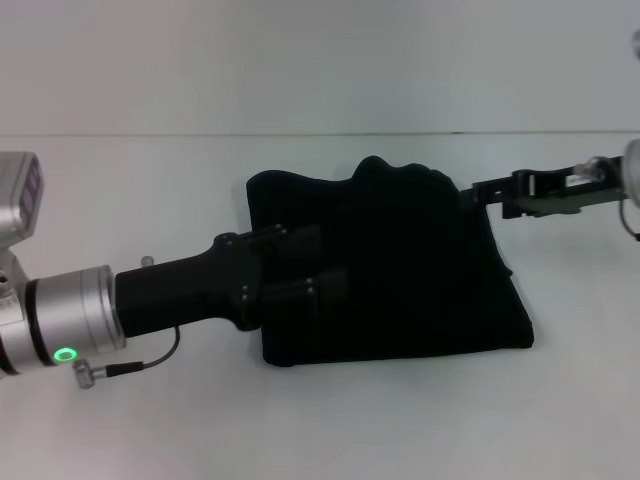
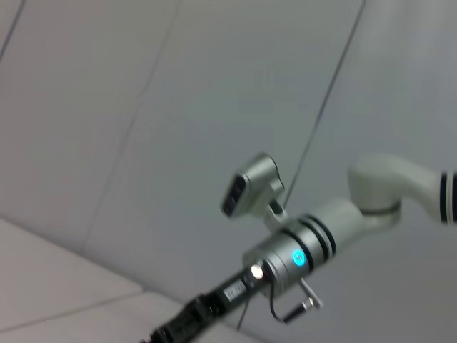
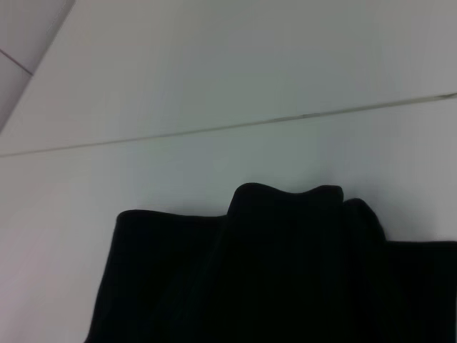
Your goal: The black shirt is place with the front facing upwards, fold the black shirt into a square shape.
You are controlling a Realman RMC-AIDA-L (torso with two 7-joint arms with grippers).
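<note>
The black shirt [image 1: 420, 280] lies folded into a rough block in the middle of the white table, plain black side up, with a raised hump along its far edge. No lettering shows. My left gripper [image 1: 332, 262] reaches in from the left and rests over the shirt's left part, its two fingers apart. My right gripper [image 1: 475, 190] comes in from the right and hovers above the shirt's far right corner beside the hump. The right wrist view shows the black shirt [image 3: 271, 271] and its hump close up. In the left wrist view the right arm [image 2: 307, 254] shows against the wall.
The white table [image 1: 150, 430] stretches on all sides of the shirt, and a pale wall [image 1: 300, 60] rises behind it. A thin cable [image 1: 140, 365] hangs under my left wrist.
</note>
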